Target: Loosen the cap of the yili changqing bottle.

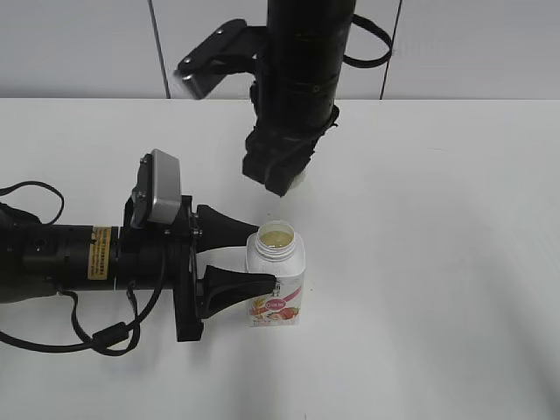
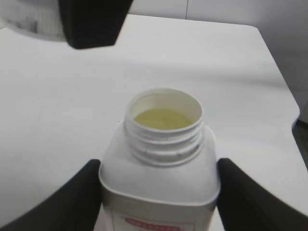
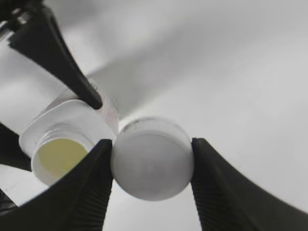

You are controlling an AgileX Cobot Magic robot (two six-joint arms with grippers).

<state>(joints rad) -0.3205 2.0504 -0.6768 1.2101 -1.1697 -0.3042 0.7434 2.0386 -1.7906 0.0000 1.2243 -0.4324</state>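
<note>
The yili changqing bottle (image 1: 278, 293) stands upright on the white table, a squarish white bottle with a pink-red label. Its threaded neck (image 2: 163, 139) is uncovered and pale yellow liquid shows inside. My left gripper (image 1: 267, 255) comes in from the left and is shut on the bottle's body, one black finger (image 2: 67, 202) pressed against each side. The white cap (image 3: 153, 159) is off the bottle, and my right gripper (image 3: 153, 166) is shut on it between both ribbed fingers. In the exterior view the right gripper (image 1: 284, 179) hangs above and behind the bottle (image 3: 60, 137).
The white table (image 1: 437, 262) stretches to the right and front of the bottle. A pale wall (image 1: 87, 44) rises behind it. Black cables (image 1: 96, 337) trail from the left arm near the table's left edge.
</note>
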